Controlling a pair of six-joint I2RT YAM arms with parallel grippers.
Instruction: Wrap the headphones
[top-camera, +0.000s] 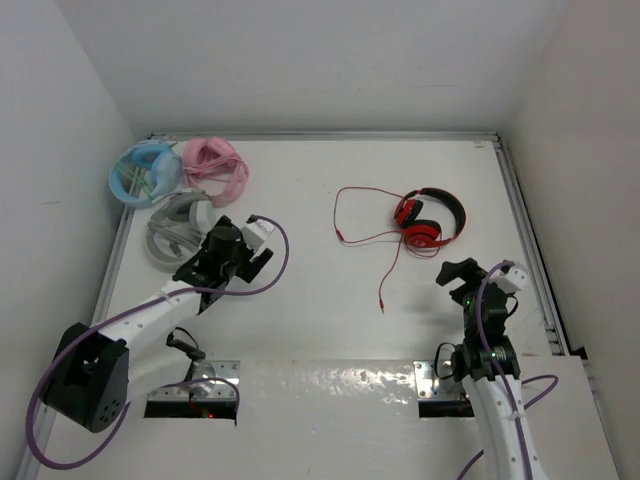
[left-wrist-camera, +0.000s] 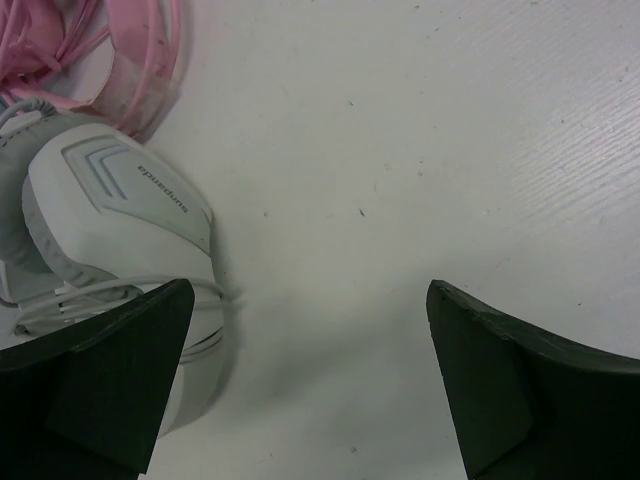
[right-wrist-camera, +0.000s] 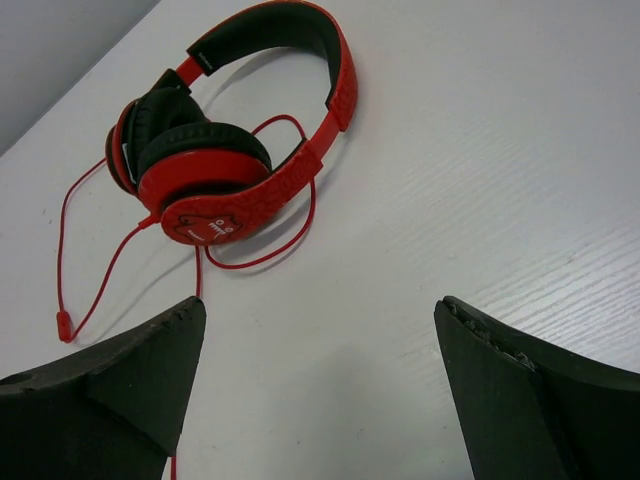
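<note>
Red over-ear headphones with black cushions (top-camera: 430, 220) lie right of centre on the white table (top-camera: 320, 160). Their thin red cable (right-wrist-camera: 258, 263) sprawls loose, apparently with no turn round the headband, so wrapping is not begun. Right gripper (right-wrist-camera: 320, 315) hovers near them, jaws spread, empty. Left gripper (left-wrist-camera: 310, 300), also spread and empty, sits well apart beside a grey-white headset (left-wrist-camera: 120, 200).

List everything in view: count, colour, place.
red headphones: one, red and black, right half of the table
cable: one, thin red, loose on the table left of the red headphones
pink headphones: one, pink, far left corner
blue headphones: one, light blue, left of the pink pair
grey headphones: one, grey-white, just nearer than those two
table: one, white
left gripper: one, black fingers, open, beside the grey headphones
right gripper: one, black fingers, open, near the red headphones
</note>
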